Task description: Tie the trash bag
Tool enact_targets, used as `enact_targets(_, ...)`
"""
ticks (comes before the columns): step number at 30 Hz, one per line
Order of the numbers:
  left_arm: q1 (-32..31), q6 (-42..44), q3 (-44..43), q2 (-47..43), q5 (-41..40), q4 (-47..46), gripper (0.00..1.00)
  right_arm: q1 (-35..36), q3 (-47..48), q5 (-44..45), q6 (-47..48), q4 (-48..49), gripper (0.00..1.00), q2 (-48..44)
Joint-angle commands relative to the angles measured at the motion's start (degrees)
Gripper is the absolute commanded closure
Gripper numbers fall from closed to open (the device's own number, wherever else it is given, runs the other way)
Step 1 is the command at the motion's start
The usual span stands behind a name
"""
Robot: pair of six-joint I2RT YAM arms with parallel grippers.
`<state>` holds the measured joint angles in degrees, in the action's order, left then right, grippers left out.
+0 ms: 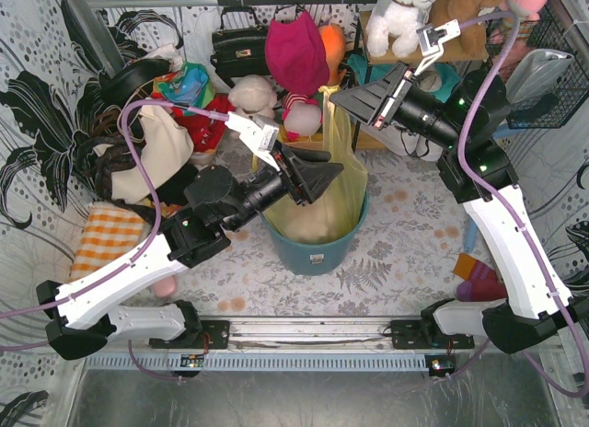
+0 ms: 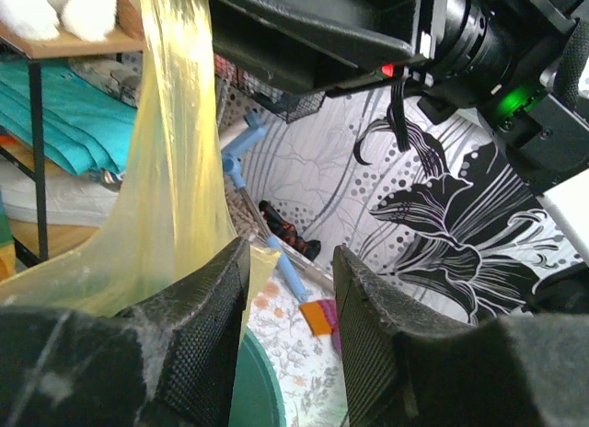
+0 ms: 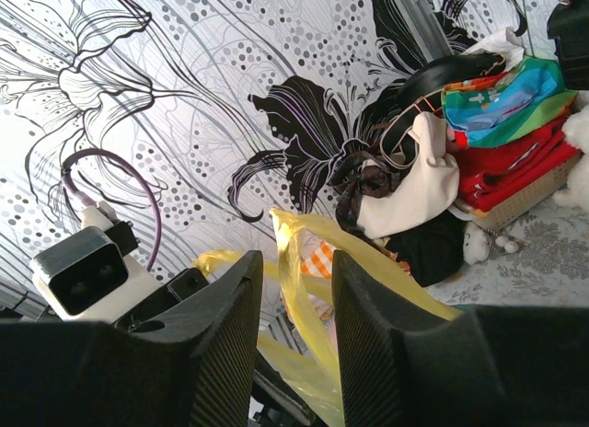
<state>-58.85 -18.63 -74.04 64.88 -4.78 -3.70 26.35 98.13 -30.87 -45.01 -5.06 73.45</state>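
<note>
The trash bag (image 1: 351, 174) sits in a blue bin (image 1: 313, 252) at the middle of the overhead view. Its yellow film is drawn up from the bin's rim into a thin strand that reaches the right gripper (image 1: 337, 94) in the upper middle of the frame. In the right wrist view that strand runs between the two fingers, at the lower centre. The gap there is narrow, with a sliver of space beside the plastic, so I cannot tell whether the fingers are pressing on it. The left gripper (image 1: 333, 169) hangs over the bin's mouth at the centre of the overhead view, just beside the raised film. In the left wrist view its fingers stand a little apart at the bottom of the frame. The bag rises along the outer side of the left finger (image 2: 207, 335) at lower left, and only a small yellow corner shows in the gap. A cream cloth bag (image 1: 170, 142) lies at centre left of the overhead view, and a white plush toy (image 1: 400, 13) sits at upper right.
</note>
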Motion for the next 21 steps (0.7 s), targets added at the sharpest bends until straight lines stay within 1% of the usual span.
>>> enact_targets(1, -0.3, 4.4, -0.1, -0.9, -3.0, -5.1, 0.51, 0.9, 0.2, -1.4, -1.9, 3.0, 0.61, -0.7)
enact_targets(4, -0.3, 4.5, -0.1, -0.7, -2.5, -5.7, 0.51, 1.7, 0.4, -1.4, -1.9, 3.0, 0.57, -0.6)
enact_targets(7, -0.3, 4.5, -0.2, -0.4, -2.1, -5.7, 0.51, 2.6, 0.7, -1.0, -1.7, 2.8, 0.59, -0.1)
enact_targets(10, -0.3, 4.5, 0.0, -0.3, -1.7, -5.9, 0.51, 2.9, 0.8, -0.3, -1.6, 2.6, 0.66, 0.1)
enact_targets(13, -0.3, 4.4, 0.5, -0.4, -1.8, -6.4, 0.50, 2.9, 1.6, 1.2, -0.7, 1.2, 0.79, 0.2)
enact_targets(15, -0.4, 4.4, 0.8, -0.6, -2.1, -7.0, 0.50, 2.9, 2.1, 1.7, 0.0, 0.4, 0.91, 0.0)
enact_targets(17, -0.3, 4.4, 1.1, -0.6, -2.5, -7.7, 0.49, 2.9, 2.9, 1.9, 1.0, -1.1, 0.98, -0.4)
enact_targets(18, -0.3, 4.4, 1.2, -0.5, -2.8, -8.0, 0.47, 2.9, 3.5, 1.7, 1.5, -1.8, 1.00, -0.7)
enact_targets(21, -0.3, 5.2, 1.1, 0.1, -3.1, -9.3, 0.42, 2.9, 4.3, 0.3, 2.6, -2.9, 1.00, -1.2)
